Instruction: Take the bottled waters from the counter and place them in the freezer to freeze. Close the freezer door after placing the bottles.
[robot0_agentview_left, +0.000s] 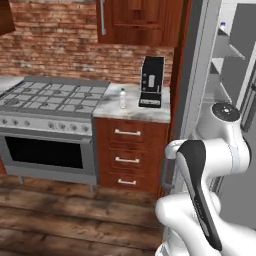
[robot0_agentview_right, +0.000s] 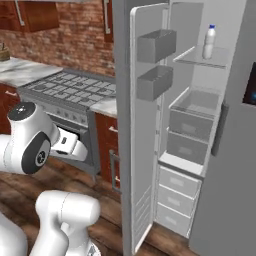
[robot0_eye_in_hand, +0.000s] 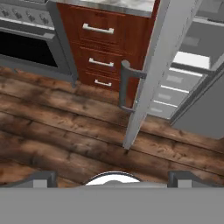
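Note:
One bottled water (robot0_agentview_left: 122, 98) stands upright on the marble counter (robot0_agentview_left: 132, 112), left of a black coffee machine (robot0_agentview_left: 151, 81). A second bottled water (robot0_agentview_right: 209, 42) stands on an upper shelf inside the freezer (robot0_agentview_right: 195, 110). The freezer door (robot0_agentview_right: 136, 125) stands wide open, with two grey bins (robot0_agentview_right: 156, 46) on its inner face. In the hand view my gripper (robot0_eye_in_hand: 113, 179) is open and holds nothing. It points down at the wooden floor in front of the door's edge and bar handle (robot0_eye_in_hand: 124, 85), well below the counter (robot0_eye_in_hand: 118, 5).
A grey gas stove (robot0_agentview_left: 52, 97) with an oven below adjoins the counter on the left. Reddish-brown drawers (robot0_agentview_left: 128, 157) sit under the counter. The open door (robot0_agentview_left: 197, 75) stands between the counter and the freezer's shelves. A wooden wall cabinet (robot0_agentview_left: 137, 20) hangs above.

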